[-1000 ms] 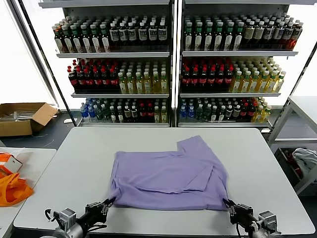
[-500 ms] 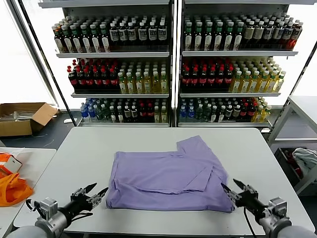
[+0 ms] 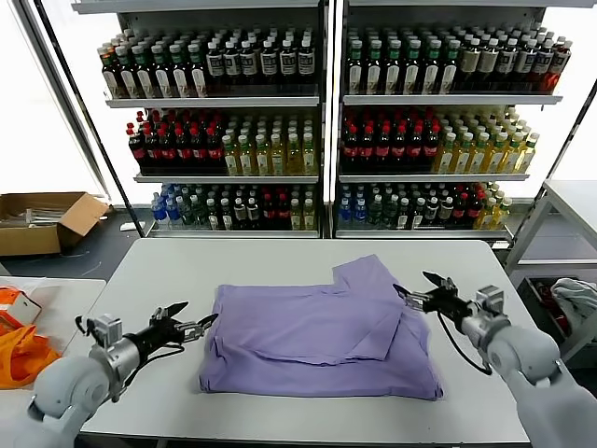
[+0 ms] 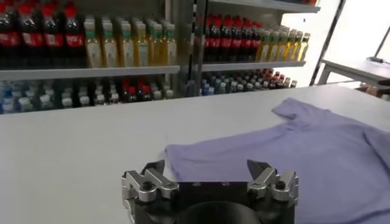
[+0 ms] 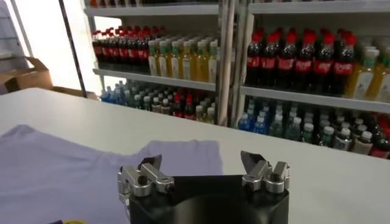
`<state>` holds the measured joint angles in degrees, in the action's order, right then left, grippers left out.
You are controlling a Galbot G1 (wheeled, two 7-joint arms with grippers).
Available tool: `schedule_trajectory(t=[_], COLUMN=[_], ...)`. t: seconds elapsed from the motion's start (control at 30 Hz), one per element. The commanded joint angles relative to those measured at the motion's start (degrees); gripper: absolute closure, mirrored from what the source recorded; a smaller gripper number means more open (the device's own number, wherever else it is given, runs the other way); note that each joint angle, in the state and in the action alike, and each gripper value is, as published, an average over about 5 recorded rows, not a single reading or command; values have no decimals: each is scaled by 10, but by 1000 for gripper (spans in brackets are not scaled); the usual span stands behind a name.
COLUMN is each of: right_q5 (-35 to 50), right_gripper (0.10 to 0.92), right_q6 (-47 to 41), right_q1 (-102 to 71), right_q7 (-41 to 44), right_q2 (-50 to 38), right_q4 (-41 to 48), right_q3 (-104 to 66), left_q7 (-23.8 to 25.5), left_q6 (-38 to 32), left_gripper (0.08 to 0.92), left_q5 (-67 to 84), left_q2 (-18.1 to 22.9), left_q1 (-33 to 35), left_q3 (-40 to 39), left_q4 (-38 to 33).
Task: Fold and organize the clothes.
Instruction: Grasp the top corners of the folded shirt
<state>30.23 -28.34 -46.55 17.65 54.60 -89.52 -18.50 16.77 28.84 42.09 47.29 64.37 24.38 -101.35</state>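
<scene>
- While the lavender T-shirt (image 3: pixel 322 336) lies partly folded in the middle of the white table (image 3: pixel 280 261), neither claw holds any of it.
- Left gripper (image 3: pixel 191 324) hovers just beside the shirt's left edge, its fingers spread apart and pointing toward the cloth; nothing sits between them.
- Right gripper (image 3: pixel 417 291) hovers at the shirt's right edge, near the sleeve that juts toward the shelves; its fingers are likewise apart and empty.
- Long axis of the shirt runs from one gripper to the other, so each arm is nearest its own end of the cloth and the garment lies between them.
- From the left wrist view the shirt (image 4: pixel 292 155) spreads ahead of the open left gripper (image 4: pixel 210 173), its edge just beyond the fingertips.
- From the right wrist view the cloth (image 5: pixel 73 161) lies ahead and to one side of the open right gripper (image 5: pixel 201 167), apparently with bare table under part of the claw.
- My judgement: the next grasp turns on each claw reaching forward to the shirt's far corner on its side.
- Hard to make out: how many layers are stacked, and whether any print faces down; a flap on the right overlaps the body. The fingertips do not touch cloth.
</scene>
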Motion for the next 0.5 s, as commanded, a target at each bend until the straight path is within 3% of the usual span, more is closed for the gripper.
schedule_trajectory(t=[0.03, 0.23, 0.5], right_q5=[-41, -67, -83], right_gripper=[202, 203, 203], right_q6=[-7, 7, 13], right_q1=[195, 236, 225], right_q7=[32, 40, 37], right_q2=[62, 107, 127], right_q4=[202, 302, 314], right_q3=[101, 121, 121], left_q7=[17, 16, 10], left_q6=[-5, -14, -18], left_gripper=[177, 177, 177], left_q5=[37, 39, 28], left_q2=[11, 29, 52], left_q1=[-254, -291, -298], left_q3=[-195, -223, -228], left_q4=[210, 275, 311])
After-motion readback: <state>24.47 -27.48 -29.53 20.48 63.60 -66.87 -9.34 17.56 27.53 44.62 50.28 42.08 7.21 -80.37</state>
